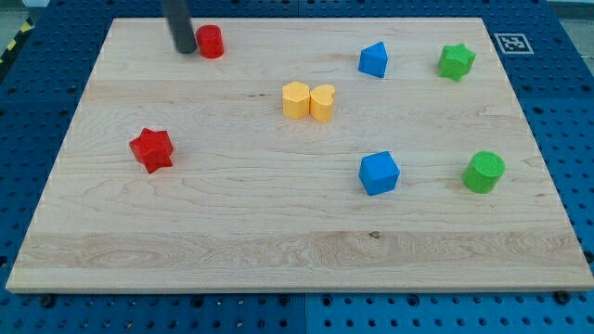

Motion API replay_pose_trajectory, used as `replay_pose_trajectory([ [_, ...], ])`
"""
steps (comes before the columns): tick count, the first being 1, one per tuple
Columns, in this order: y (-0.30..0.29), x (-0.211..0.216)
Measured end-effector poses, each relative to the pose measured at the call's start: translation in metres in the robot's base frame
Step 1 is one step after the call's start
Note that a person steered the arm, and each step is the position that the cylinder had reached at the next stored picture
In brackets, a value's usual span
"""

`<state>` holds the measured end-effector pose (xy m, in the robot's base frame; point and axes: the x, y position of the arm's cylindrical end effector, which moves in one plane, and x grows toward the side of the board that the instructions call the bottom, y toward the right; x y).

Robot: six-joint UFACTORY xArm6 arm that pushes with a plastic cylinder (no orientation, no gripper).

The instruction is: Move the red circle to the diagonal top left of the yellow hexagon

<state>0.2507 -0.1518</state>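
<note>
**Tip pressed against the red circle's left side**

Dark and upright, the rod ends in my tip [187, 50], which holds nothing and sits touching or just beside the red circle [212, 42], on its left. Taking the yellow hexagon [295, 99] as landmark: the red circle lies up and to its left, well apart, near the wooden board's [278, 250] top edge. A yellow heart [322, 102] touches the hexagon's right side. The red star [151, 149] lies down-left of it. A blue block [374, 59] and green star [456, 61] sit up-right; a blue cube [379, 173] and green cylinder [484, 172] sit down-right.
</note>
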Motion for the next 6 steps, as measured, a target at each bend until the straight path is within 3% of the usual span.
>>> replay_pose_trajectory([
  [1,0.048,-0.009],
  [4,0.066,-0.014],
  [6,0.071,0.008],
])
